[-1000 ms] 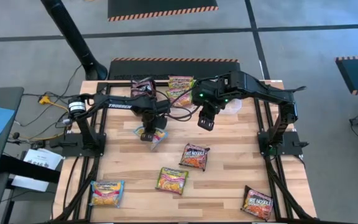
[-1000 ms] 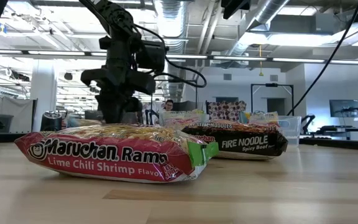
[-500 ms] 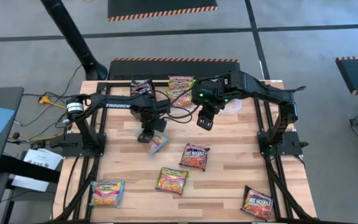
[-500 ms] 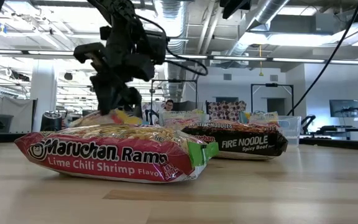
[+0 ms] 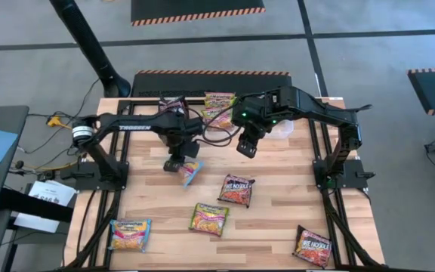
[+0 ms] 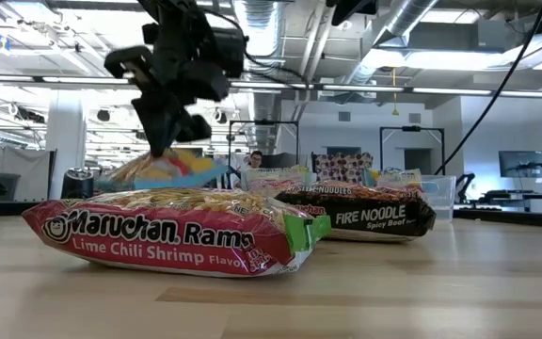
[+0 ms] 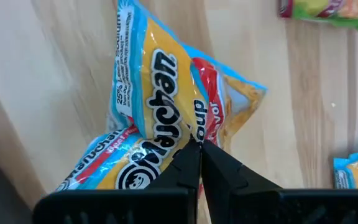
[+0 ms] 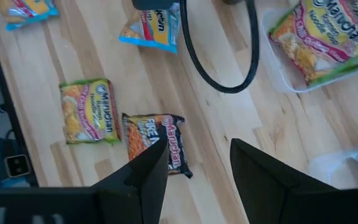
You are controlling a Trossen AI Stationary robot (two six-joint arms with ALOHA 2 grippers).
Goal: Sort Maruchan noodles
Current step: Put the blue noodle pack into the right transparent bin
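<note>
My left gripper (image 5: 176, 163) is shut on a light-blue and yellow Maruchan packet (image 7: 157, 87), held above the table's middle; the packet also shows in the low view (image 6: 163, 171). My right gripper (image 5: 246, 145) is open and empty, above the table right of the left gripper. Other packets lie flat on the wood: a dark one (image 5: 236, 189), a green-yellow one (image 5: 208, 219), a blue-yellow one (image 5: 130, 234) and a dark one (image 5: 313, 246). My left gripper pinches a raised crease of the wrapper (image 7: 188, 134) between its two shut fingers, about the middle of the packet's printed face. The fingers come from above, pointing down. The packet hangs tilted below them, clear of the table (image 6: 163, 171).
Clear tubs at the table's far edge hold packets: a dark one (image 5: 174, 104) and green-pink ones (image 5: 219, 100). A black cable loops by the left arm (image 8: 219, 62). Bare wood lies between the loose packets. A person shows far behind the table (image 6: 255, 160).
My left gripper has gone up with the light-blue packet, which was lying on the table and now hangs tilted, lifted clear of it.
</note>
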